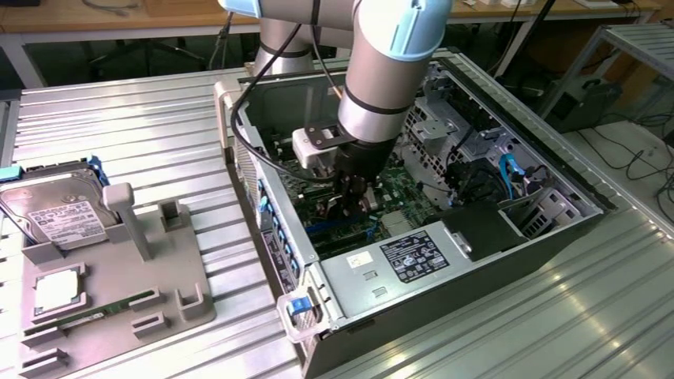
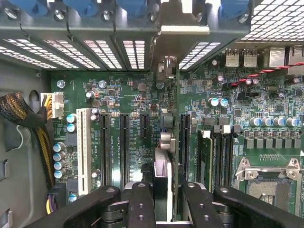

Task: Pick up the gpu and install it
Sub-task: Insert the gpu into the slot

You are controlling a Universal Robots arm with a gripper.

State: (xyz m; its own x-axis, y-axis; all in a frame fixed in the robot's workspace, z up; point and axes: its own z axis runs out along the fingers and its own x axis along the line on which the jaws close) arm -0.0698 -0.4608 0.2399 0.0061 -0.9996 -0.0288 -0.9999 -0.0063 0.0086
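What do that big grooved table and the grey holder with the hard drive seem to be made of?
The table looks like bare metal, probably aluminium: silvery, ribbed, with sheen along the grooves. The grey holder looks like matte plastic, perhaps printed or moulded: dull, even grey, no glint. The hard drive has a shiny metal lid with a white label.

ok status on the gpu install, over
Gripper inside the open computer case, shut on the gpu. Card edge-on above motherboard slots. Nothing blocking.

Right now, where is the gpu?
The gpu stands on edge between the gripper fingers, inside the open computer case above the motherboard's expansion slots, in line with the rear bracket openings.
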